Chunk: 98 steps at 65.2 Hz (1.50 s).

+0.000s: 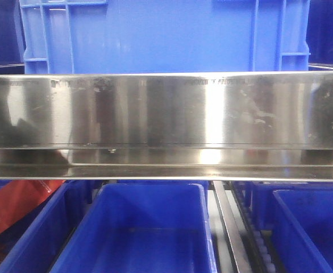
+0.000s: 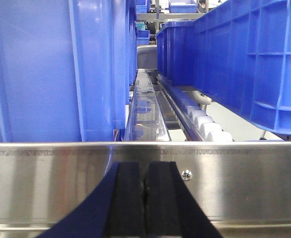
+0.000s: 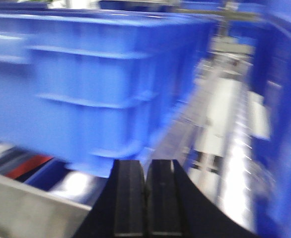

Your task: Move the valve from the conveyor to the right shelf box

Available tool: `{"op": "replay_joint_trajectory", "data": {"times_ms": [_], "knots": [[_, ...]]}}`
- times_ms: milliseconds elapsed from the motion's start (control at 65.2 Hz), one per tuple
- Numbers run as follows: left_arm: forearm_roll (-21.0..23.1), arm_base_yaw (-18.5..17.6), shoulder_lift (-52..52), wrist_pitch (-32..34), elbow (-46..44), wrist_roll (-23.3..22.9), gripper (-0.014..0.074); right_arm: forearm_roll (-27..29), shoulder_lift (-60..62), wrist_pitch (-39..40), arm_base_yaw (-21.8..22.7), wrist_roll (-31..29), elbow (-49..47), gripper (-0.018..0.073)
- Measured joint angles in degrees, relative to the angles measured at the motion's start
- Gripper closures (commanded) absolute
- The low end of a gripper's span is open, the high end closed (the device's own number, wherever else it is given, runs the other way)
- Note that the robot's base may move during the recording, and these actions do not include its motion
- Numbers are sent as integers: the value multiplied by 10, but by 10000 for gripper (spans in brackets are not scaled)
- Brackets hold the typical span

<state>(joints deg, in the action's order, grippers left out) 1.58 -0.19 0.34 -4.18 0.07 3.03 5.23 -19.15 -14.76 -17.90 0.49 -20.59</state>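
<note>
A scuffed steel rail (image 1: 166,122) fills the front view edge to edge, with a large blue crate (image 1: 161,34) behind its top edge and open blue bins (image 1: 138,233) on the shelf below it; a red strip (image 1: 13,207) shows at lower left. In the left wrist view, the left hand (image 2: 145,203) is clenched, pads pressed together on nothing, facing a steel rail with white rollers (image 2: 207,126) between crates beyond. The blurred right wrist view shows the right hand (image 3: 145,198) likewise clenched and empty before a blue crate (image 3: 86,84). The valve appears in no view.
</note>
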Motion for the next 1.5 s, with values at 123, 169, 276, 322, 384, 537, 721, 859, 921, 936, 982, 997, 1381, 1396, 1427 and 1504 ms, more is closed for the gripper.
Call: {"op": "replay_joint_trajectory", "data": {"times_ms": [123, 169, 276, 322, 384, 537, 721, 859, 921, 936, 982, 997, 1381, 1396, 1427, 1504], "knots": [[0, 0, 0, 0, 0, 0, 707, -9, 33, 4, 70, 22, 33, 721], [0, 0, 0, 0, 0, 0, 707, -10, 47, 4, 96, 23, 43, 721], [0, 0, 0, 0, 0, 0, 707, -11, 75, 11, 143, 9, 65, 721], [0, 0, 0, 0, 0, 0, 707, -9, 86, 12, 160, 3, 77, 721], [0, 0, 0, 0, 0, 0, 707, -8, 97, 17, 176, -5, 91, 721], [0, 0, 0, 0, 0, 0, 707, -6, 121, 47, 199, -11, 139, 721], [0, 0, 0, 0, 0, 0, 707, 3, 171, 61, 204, -26, 192, 721], [0, 0, -1, 1, 0, 0, 707, 4, 187, 62, 204, -26, 204, 721], [0, 0, -1, 1, 0, 0, 707, 4, 189, 62, 204, -26, 204, 721], [0, 0, -1, 1, 0, 0, 707, 4, 189, 62, 204, -26, 204, 721], [0, 0, -1, 1, 0, 0, 707, 4, 190, 62, 204, -26, 205, 721], [0, 0, -1, 1, 0, 0, 707, 4, 190, 62, 204, -27, 205, 721], [0, 0, -1, 1, 0, 0, 707, 4, 190, 62, 204, -28, 205, 721], [0, 0, -1, 1, 0, 0, 707, 4, 190, 62, 204, -28, 205, 721], [0, 0, -1, 1, 0, 0, 707, 4, 190, 62, 204, -28, 205, 721], [0, 0, -1, 1, 0, 0, 707, 4, 190, 62, 204, -28, 205, 721]]}}
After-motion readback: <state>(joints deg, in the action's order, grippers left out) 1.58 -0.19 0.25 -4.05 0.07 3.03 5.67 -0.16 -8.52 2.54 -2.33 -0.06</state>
